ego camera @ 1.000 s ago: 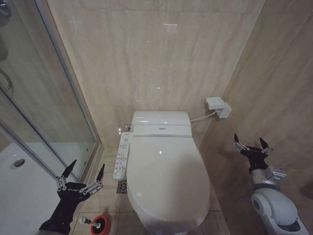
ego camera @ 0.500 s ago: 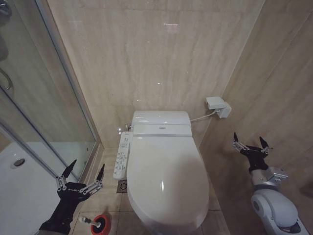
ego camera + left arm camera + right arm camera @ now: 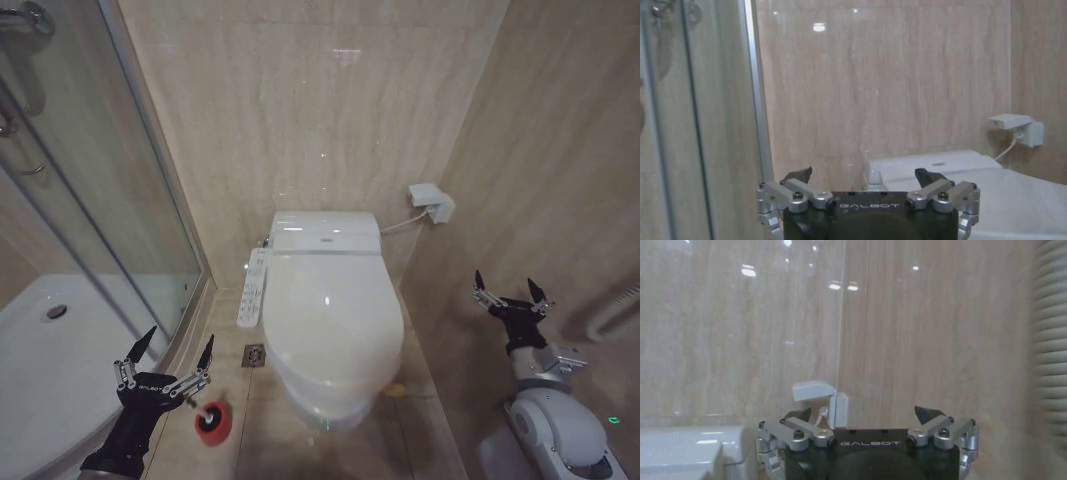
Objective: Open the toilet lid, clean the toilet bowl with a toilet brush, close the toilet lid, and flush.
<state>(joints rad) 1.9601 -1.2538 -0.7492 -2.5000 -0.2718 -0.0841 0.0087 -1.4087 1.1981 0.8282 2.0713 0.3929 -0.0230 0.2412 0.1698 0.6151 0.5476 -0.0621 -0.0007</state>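
1. The left tool [image 3: 170,355] hangs low on the robot's left with its two dark fingers spread wide and nothing between them (released). It is in the air in front of the shower glass [image 3: 90,200], above the floor.
2. In the left wrist view the same left tool [image 3: 867,176] shows its two fingertips [image 3: 799,175] well apart, with the tiled wall and the back of the toilet beyond them.
3. The right tool [image 3: 511,290] is held up on the robot's right, close to the side wall [image 3: 560,150], fingers likewise spread and empty. The right wrist view shows this right tool [image 3: 865,415] open, facing the corner of the tiled walls and a white wall box [image 3: 815,390].
4. Just beside the left tool, on the floor, stands the red holder cup [image 3: 212,420] with the toilet brush [image 3: 198,403] in it; its thin white handle sticks out toward the tool but does not touch it.
5. The toilet lid [image 3: 330,310] is shut, lying flat over the toilet bowl [image 3: 335,415], whose white front shows below the lid's edge. The toilet stands against the back wall, between the two tools and apart from both.
6. A white button panel [image 3: 253,285] runs along the toilet's side nearest the shower, and a small floor drain [image 3: 254,355] lies beside the bowl's base.
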